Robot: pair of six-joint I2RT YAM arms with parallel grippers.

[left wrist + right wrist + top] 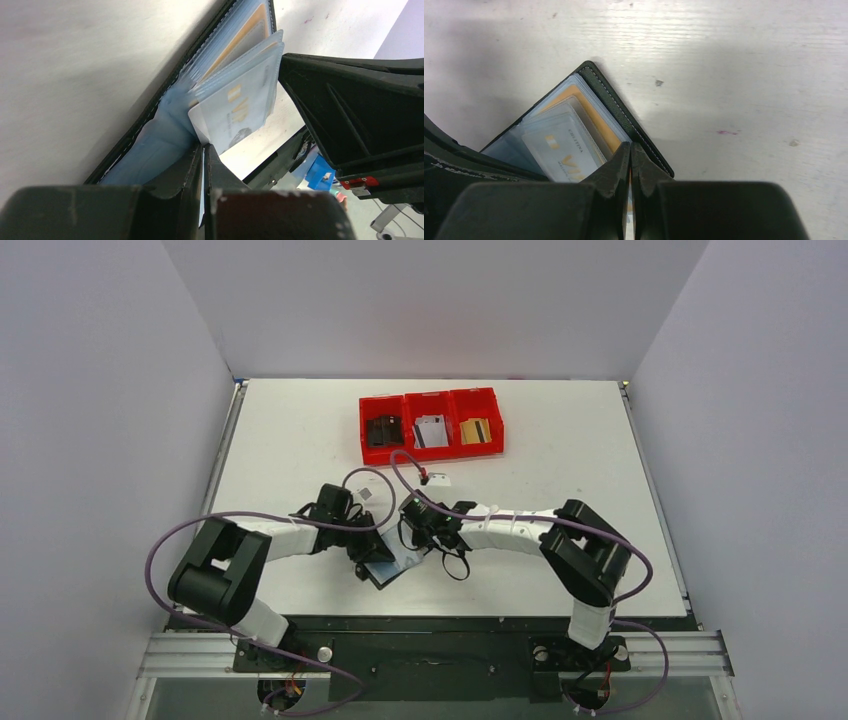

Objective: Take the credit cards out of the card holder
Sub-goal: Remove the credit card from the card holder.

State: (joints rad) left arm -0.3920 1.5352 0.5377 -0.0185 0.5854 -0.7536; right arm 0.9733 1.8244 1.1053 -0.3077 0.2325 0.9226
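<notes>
**First speaker:** How does the left gripper (203, 148) stand?

**Second speaker:** Its jaws are closed on a clear sleeve leaf of the card holder (385, 569). The holder lies open near the table's (300, 440) front middle, with a pale card (240, 107) inside the sleeve.

**First speaker:** And the right gripper (630, 147)?

**Second speaker:** Its jaws are pressed shut at the sleeve edge. Whether they pinch a card or only plastic cannot be told. If plastic is caught along with a card, a pull would likely drag the whole holder or tear the sleeve.

Card holder (624, 112) matt black leather-look; sleeves (240, 95) glossy clear plastic.
</notes>
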